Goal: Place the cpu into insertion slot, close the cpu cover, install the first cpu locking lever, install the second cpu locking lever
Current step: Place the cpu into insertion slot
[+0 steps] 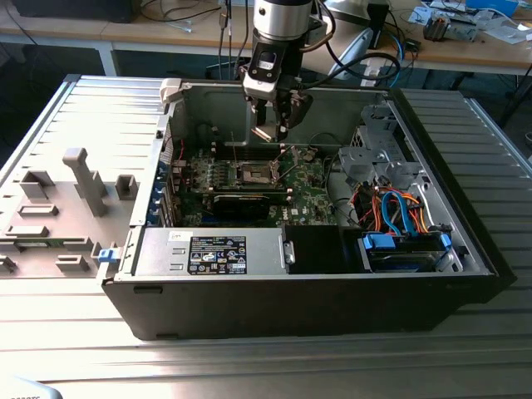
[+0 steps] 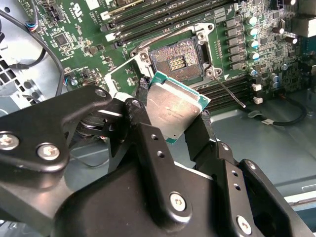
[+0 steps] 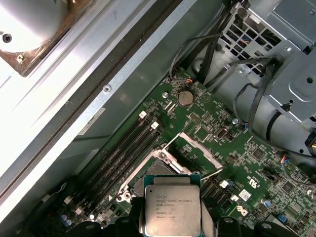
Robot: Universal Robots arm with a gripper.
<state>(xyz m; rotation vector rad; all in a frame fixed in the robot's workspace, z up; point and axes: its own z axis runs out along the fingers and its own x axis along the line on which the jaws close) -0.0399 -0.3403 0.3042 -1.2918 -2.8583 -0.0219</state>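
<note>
**Exterior view.** An open computer case [image 1: 465,249] lies on its side on the desk [image 1: 249,366]. The tool [image 1: 274,126] hangs in the far half of the case, above the circuit board [image 1: 312,199], and carries the cpu [image 1: 263,132] clear of the board. The insertion slot [image 1: 254,173] lies below the chip and slightly nearer. The far wall of the case stands close behind the tool. The drive cage [image 1: 374,158] is towards the exterior view's right, and the power supply [image 1: 212,249] runs along the near wall. The room straight above the slot is open.

**Second wrist view.** The tool [image 2: 173,104] is closed on the cpu [image 2: 174,116]. Its black fingers [image 2: 148,133] clamp two opposite edges, and the chip is tilted with its metal top showing. The insertion slot [image 2: 177,61] is bare, with its contact field exposed, and is apart from the chip. A thin locking lever [image 2: 229,92] stands released beside the slot.

**First wrist view.** The cpu [image 3: 172,210] sits in front of the insertion slot [image 3: 163,170] and hides part of it. The cpu cover [image 3: 196,147] is swung up at one side of the slot, so the opening is unobstructed. Memory slots [image 3: 123,148] run along another side. As judged here, none of the four steps is complete: seating the chip, closing the cover and setting both levers all remain.
</note>
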